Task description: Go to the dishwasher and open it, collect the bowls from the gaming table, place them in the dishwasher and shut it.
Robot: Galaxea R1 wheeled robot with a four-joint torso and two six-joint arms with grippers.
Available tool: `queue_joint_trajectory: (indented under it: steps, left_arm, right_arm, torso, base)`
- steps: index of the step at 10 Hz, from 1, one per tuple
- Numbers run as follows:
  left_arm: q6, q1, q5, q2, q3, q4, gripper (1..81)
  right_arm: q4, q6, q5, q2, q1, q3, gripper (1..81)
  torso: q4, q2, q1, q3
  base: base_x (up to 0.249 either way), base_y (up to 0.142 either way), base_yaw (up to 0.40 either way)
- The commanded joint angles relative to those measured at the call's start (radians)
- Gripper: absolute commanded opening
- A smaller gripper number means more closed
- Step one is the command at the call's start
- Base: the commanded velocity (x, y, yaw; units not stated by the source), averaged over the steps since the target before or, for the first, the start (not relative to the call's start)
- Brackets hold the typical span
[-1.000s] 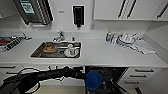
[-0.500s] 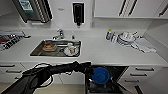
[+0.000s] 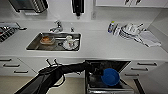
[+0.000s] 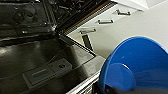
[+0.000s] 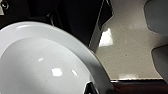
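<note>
- Since a second ago the left arm has reached further toward the lower right of the head frame, carrying the blue bowl from beside the dishwasher opening to over its lowered door; the counter has also slid a little in frame, which is the camera moving.
- Now the blue bowl sits at lower centre-right of the head view, tilted with its hollow facing the camera, above the open dishwasher.
- At the left wrist, the same bowl fills the lower right, its rim pinched by the left gripper, whose dark tip just shows at the bottom edge.
- The dishwasher door lies flat and dark beneath, with a grey detergent compartment on its inner face, and the dark racked interior is in the upper left.
- At the right wrist, a white bowl fills the lower left, with a dark tip of the right gripper on its rim at the bottom edge; it appears held, over a speckled floor.
- Above the dishwasher runs the white counter.
- A steel sink at centre-left holds dishes, with a tap behind it.
- Stacked plates and a cloth lie at upper right.
- White drawers with bar handles flank the dishwasher.
</note>
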Motion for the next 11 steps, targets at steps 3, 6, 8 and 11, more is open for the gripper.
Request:
queue_joint_trajectory:
  steps: [3, 6, 8, 11]
  left_arm:
    - [-0.007, -0.181, 0.014, 0.105, -0.028, -0.018, 81.1]
    - [-0.007, -0.166, 0.016, 0.067, 0.004, -0.025, 81.1]
    - [-0.005, -0.111, 0.014, -0.044, 0.126, -0.019, 81.1]
    - [0.033, 0.030, 0.003, -0.296, 0.325, -0.004, 81.1]
  right_arm:
    - [-0.009, -0.003, -0.054, -0.016, -0.020, 0.004, 1.0]
    - [-0.009, -0.001, -0.052, -0.015, -0.019, 0.003, 1.0]
    - [-0.008, -0.001, -0.020, -0.029, -0.024, 0.004, 1.0]
    - [-0.005, 0.023, 0.032, -0.128, -0.020, 0.087, 1.0]
  torso:
    - [0.000, 0.000, 0.000, -0.005]
    - [0.000, 0.000, 0.000, -0.005]
    - [0.000, 0.000, 0.000, -0.005]
    - [0.000, 0.000, 0.000, -0.005]
  base:
    - [0.000, 0.000, 0.000]
    - [0.000, 0.000, 0.000]
    - [0.000, 0.000, 0.000]
    - [0.000, 0.000, 0.000]
